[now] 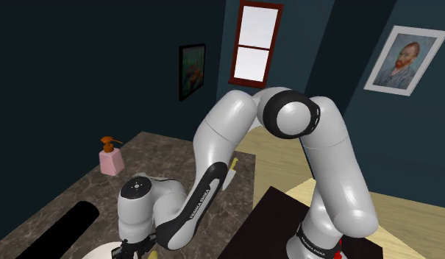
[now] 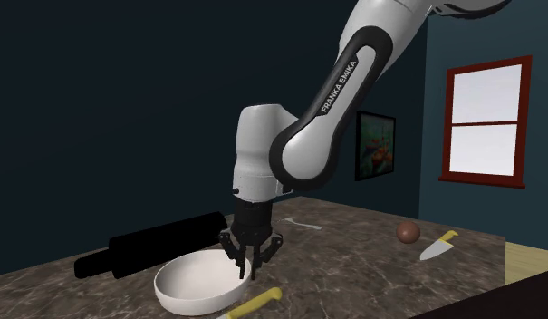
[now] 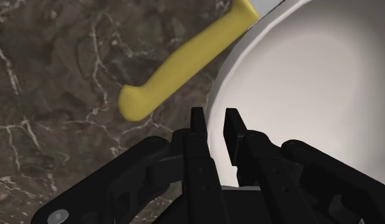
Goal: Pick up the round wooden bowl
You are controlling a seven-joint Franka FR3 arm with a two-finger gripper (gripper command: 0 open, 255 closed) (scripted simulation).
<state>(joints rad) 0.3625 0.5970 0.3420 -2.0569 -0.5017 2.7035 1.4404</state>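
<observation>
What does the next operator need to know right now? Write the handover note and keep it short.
Gripper: shut on the white bowl, with one finger outside the rim and one inside.
Bowl: appears to sit on the dark veined counter, not yet lifted. A yellow-handled knife lies close beside it, near the gripped spot. I cannot tell whether they touch.
Done: approach and grasp on the rim.
Left: lift the bowl straight up. Only the rim is held, so watch for tipping or slipping.
</observation>
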